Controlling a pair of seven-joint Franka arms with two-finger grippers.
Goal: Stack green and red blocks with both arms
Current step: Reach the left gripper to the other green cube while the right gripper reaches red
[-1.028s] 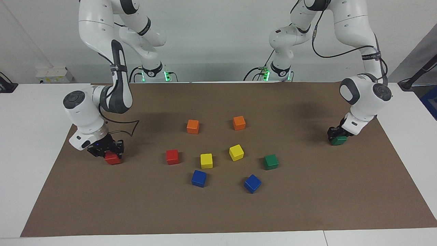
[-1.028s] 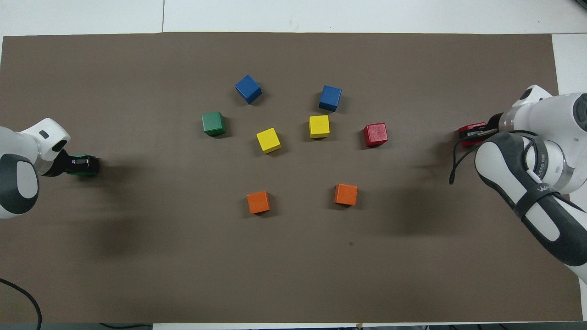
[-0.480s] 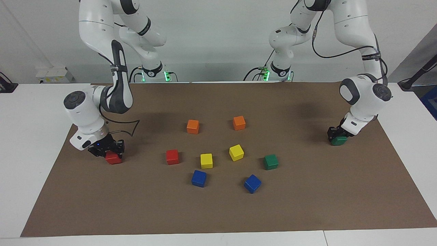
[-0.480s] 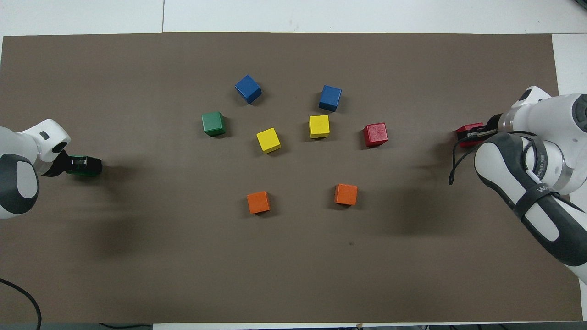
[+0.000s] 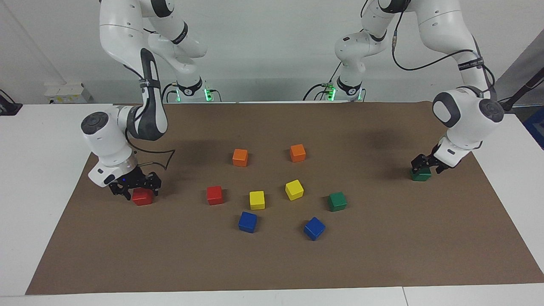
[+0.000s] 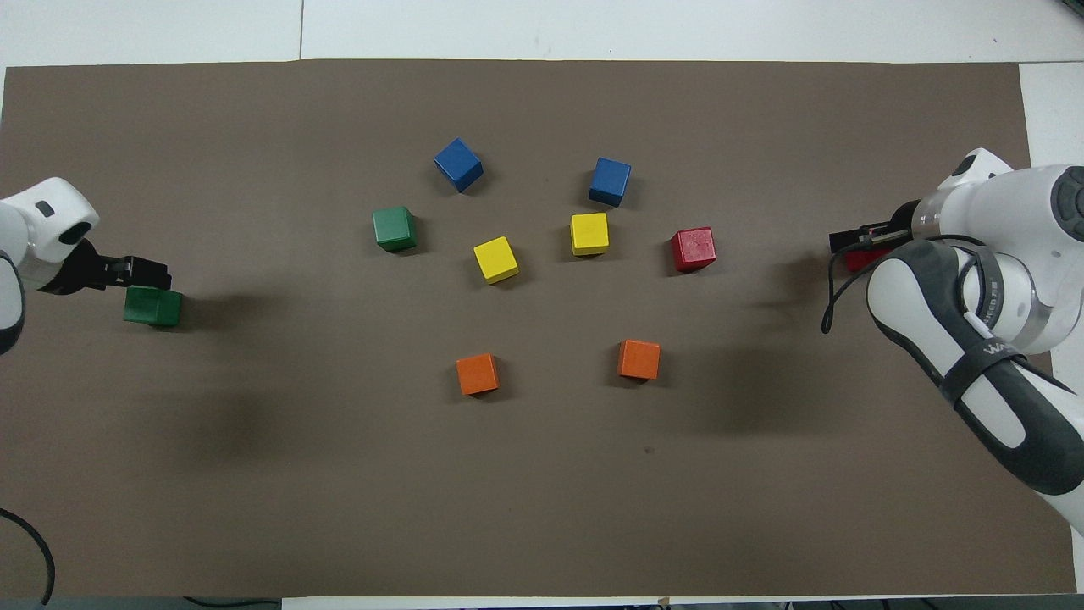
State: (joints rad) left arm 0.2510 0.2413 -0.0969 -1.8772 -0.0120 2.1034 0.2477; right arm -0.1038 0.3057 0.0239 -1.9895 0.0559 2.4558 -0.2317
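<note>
**Op:** I have one green block sitting on the mat at the left arm's end of the table, and one red block at the right arm's end. The second green block and second red block lie in the middle cluster, well apart from those two, among the yellow blocks, blue blocks and orange blocks. Nothing is stacked yet.

**Desk:** What are the hands doing?

**Op:** The left gripper is just above its green block, jaws spread and clear of it. The right gripper is low over its red block with its jaws wide, holding nothing as far as I can judge.

**Desk:** So what is the step?

**Op:** I read it as backing off the set-down blocks, then fetching the middle ones. I'd lift each hand straight up until the fingers are clear, so neither base block gets nudged. Then I'd take the middle green and red squarely across flat faces and bring each down centred on its partner.

**Desk:** Arm poses?

**Op:** Both are reached out toward their own ends of the mat, wrists bent down, the right arm's forearm folded low with its cable looping beside it.
</note>
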